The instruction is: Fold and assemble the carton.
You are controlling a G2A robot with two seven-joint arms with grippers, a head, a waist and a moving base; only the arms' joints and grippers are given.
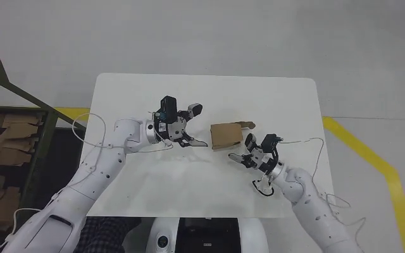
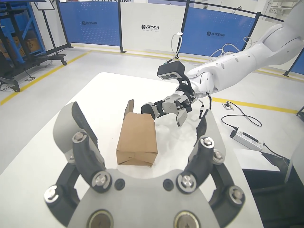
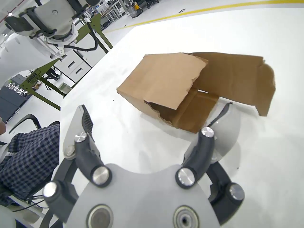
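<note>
Evidently the carton (image 1: pixel 226 135) lies on its side in the middle of the bench (image 1: pixel 190 190), between both arms. Its folded end faces the left pincer (image 1: pixel 199 126), its loose flaps (image 3: pixel 237 79) the right pincer (image 1: pixel 243 149). Both pincers gape apart and empty, probably one to brace it and one to fold.

The brown cardboard carton (image 1: pixel 226 135) lay on its side near the middle of the white counter (image 1: pixel 266 101), squared up into a box shape. One end was shut with folded flaps. The other stood open, with a ragged-edged flap (image 3: pixel 166 79) drooping over the mouth and a long flap (image 3: pixel 237 79) splayed outward.
</note>
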